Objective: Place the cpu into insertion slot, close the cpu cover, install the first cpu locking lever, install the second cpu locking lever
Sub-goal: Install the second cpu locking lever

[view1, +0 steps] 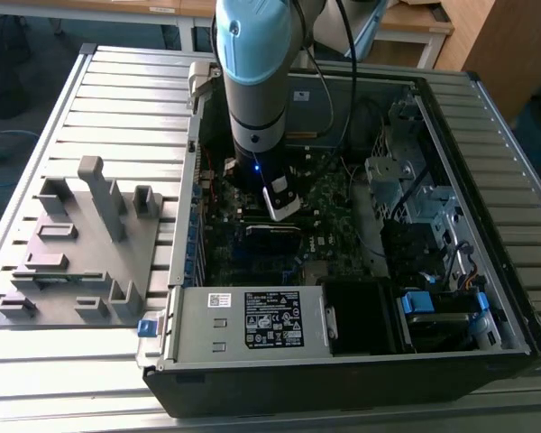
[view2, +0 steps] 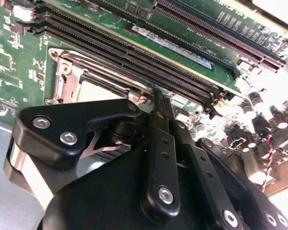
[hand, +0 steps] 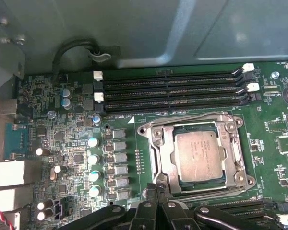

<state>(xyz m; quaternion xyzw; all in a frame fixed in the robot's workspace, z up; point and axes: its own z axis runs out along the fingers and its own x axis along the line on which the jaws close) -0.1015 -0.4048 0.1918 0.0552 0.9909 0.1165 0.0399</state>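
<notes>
Step in hand: judging by the first wrist view, the cpu (hand: 199,155) already lies in the insertion slot (hand: 236,125) and the cpu cover (hand: 164,165) is folded down around it; the work now looks to be at the locking levers.
End effector: the end effector (hand: 156,190) sits just beside the socket's near edge, its fingers pressed together with nothing pinched between them; the second wrist view shows the same closed tips (view2: 158,98) touching or almost touching the cover's rim.
Where the task's thing is: the socket sits on the green circuit board (hand: 81,143) inside the open computer case (view1: 487,298), next to the rows of black memory slots (hand: 170,88); in the exterior view the arm (view1: 257,81) reaches straight down into the case, which rests on the slatted table (view1: 117,99).
Doing it well: my judgement is that a lever wants a steady push along its swing and then sideways under its hook, the closed tips kept off the chip's silvery lid and off the small capacitors (hand: 93,160) nearby.
Orientation: the cpu lies flat, lid up, its edges square with the socket; it is slightly oblong, the long axis running across the memory slots rather than along them.
Levers: thin wire runs along the socket's sides, but whether either one is latched I cannot tell.
</notes>
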